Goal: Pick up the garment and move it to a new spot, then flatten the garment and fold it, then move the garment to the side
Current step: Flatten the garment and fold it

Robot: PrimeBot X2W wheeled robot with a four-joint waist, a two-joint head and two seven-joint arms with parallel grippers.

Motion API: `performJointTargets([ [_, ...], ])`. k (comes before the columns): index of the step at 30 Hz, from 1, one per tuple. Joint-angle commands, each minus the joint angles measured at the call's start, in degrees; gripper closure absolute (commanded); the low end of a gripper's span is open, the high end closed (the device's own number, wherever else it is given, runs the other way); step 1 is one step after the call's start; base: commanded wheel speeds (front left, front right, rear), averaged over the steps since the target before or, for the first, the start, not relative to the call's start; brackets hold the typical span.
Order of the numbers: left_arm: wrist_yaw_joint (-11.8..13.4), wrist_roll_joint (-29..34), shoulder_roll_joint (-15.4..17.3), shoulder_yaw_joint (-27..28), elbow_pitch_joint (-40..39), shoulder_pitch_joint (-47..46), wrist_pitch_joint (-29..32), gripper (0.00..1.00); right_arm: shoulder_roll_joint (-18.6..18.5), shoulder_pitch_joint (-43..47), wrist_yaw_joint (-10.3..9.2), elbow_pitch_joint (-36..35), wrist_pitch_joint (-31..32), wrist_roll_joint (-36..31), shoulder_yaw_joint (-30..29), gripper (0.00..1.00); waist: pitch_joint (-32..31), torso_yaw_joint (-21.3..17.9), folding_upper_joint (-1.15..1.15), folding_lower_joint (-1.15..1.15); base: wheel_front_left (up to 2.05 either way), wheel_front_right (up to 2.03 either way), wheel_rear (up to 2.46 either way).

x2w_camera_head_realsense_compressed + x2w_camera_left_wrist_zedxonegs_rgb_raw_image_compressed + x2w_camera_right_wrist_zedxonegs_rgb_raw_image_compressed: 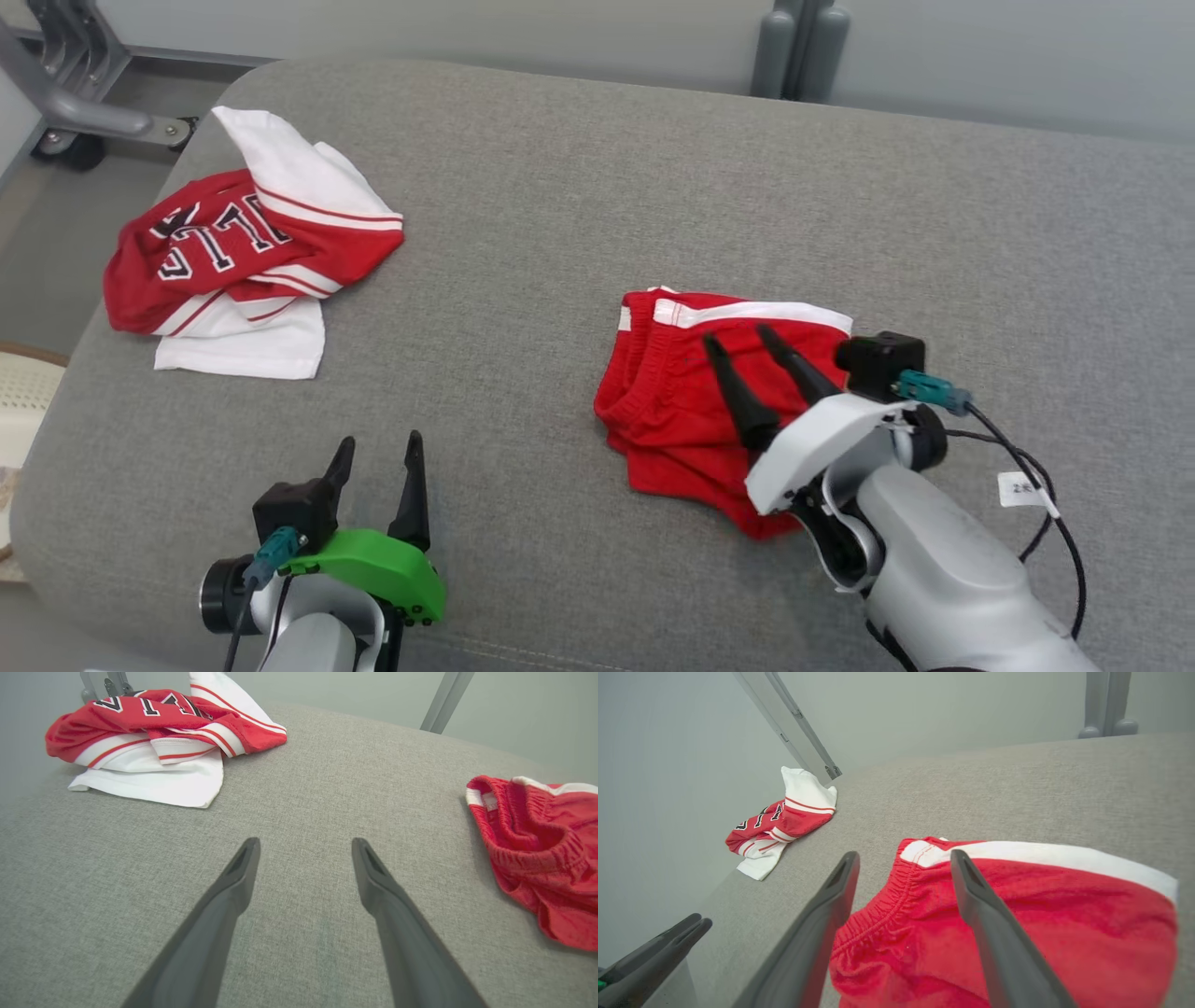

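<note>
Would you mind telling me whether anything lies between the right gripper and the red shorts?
Nothing visible does. The right gripper stands open directly over the red shorts, with no item between. The red and white jersey lies well apart, toward the far left of the grey cushion.

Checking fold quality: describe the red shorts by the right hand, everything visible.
The red shorts are a soft knit, folded into a compact layered bundle lying on the grey cushion. A gathered elastic waistband faces the robot's left; a white band runs along the far edge. Near edges look slightly rumpled. The right hand hangs over it, fingers apart, gripping nothing; whether the tips touch the cloth cannot be told.
</note>
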Motion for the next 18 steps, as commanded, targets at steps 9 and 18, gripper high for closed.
performJointTargets([
  [9, 0.61, 5.05, 0.14, 4.72, -2.9, 3.07, -0.01, 0.0, -2.81, 10.84, -0.01, -7.69, -0.16, -15.71, -17.36, 0.0, -3.29, -9.72, 0.0, 0.0, 0.0, 0.0, 0.0],
  [18, -0.23, 8.81, 0.22, 8.53, -4.95, 6.97, -0.01, 0.0, -0.19, 20.34, -0.02, -14.29, -0.16, -27.12, -28.47, 0.0, -6.09, -14.35, 0.0, 0.0, 0.0, 0.0, 0.0],
])
